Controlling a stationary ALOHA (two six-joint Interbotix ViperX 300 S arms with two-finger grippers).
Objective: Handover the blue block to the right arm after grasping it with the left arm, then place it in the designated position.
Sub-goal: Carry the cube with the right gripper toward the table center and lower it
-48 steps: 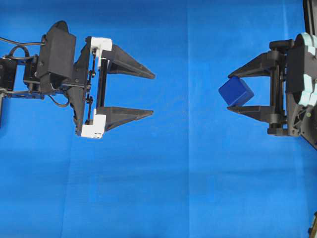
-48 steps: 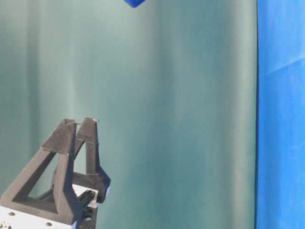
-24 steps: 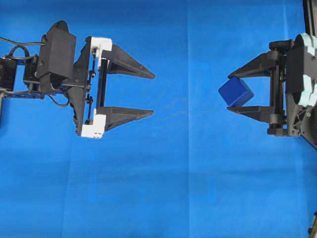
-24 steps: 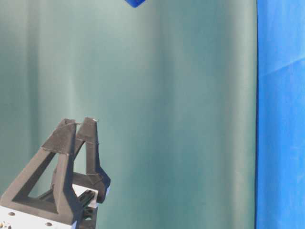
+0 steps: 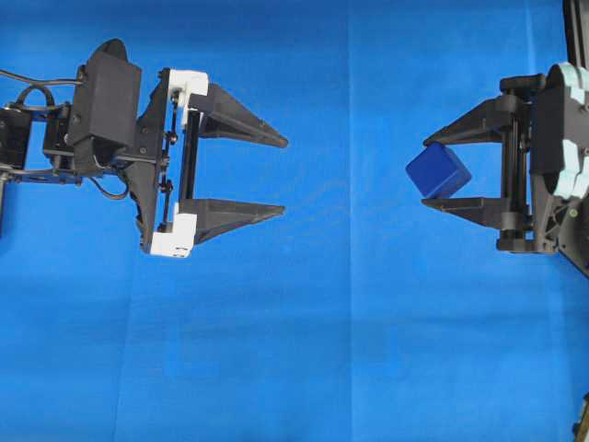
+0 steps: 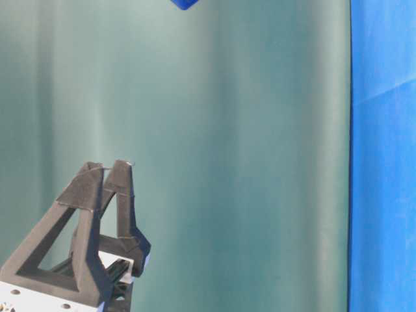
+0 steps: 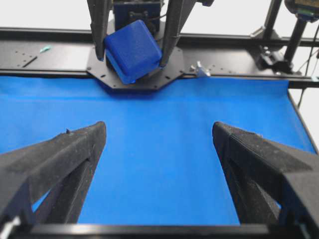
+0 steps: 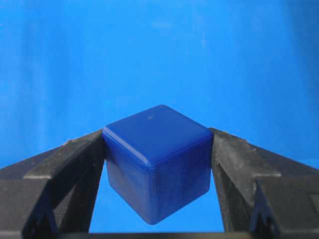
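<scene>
At the right of the overhead view, the right arm's fingers [image 5: 431, 173] clamp the blue block [image 5: 439, 170] by two opposite edges, the cube tilted on a corner and held clear above the blue cloth [image 5: 350, 322] that covers the desk. Well apart on the left, the left gripper [image 5: 282, 177], with white brackets, points toward it, its fingers spread wide and holding nothing. Only bare cloth lies between them. A green backdrop [image 6: 227, 130] fills the table-level view.
</scene>
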